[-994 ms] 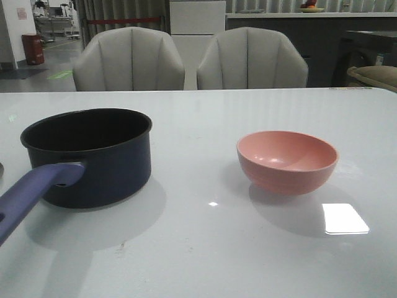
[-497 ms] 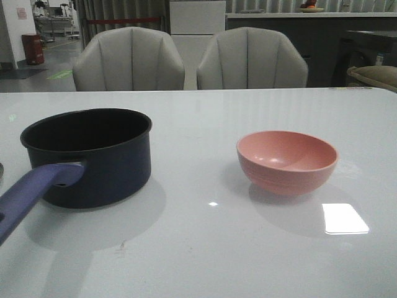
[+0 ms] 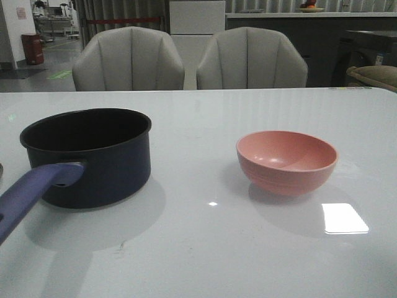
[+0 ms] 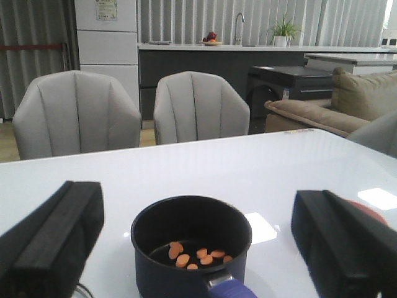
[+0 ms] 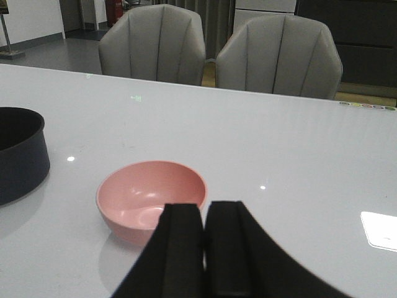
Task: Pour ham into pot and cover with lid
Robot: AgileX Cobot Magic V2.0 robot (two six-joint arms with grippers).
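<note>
Spanning the scene, the white table [image 3: 205,248] carries the uncovered navy pot [image 3: 93,155] and, well apart to its right, an empty pink bowl [image 3: 286,161], while the ham [image 4: 197,254] lies inside the pot, the left gripper [image 4: 198,248] spread wide, the right gripper [image 5: 205,248] clenched empty.

No text, brand or number can be read anywhere; a small notice [image 4: 106,9] on the pale cabinet in the left wrist view carries print too small to make out; a pinkish sheet [image 3: 22,13] on the far wall in the front view is likewise illegible; the pot [image 3: 93,155] and the bowl [image 3: 286,161] bear no markings
</note>
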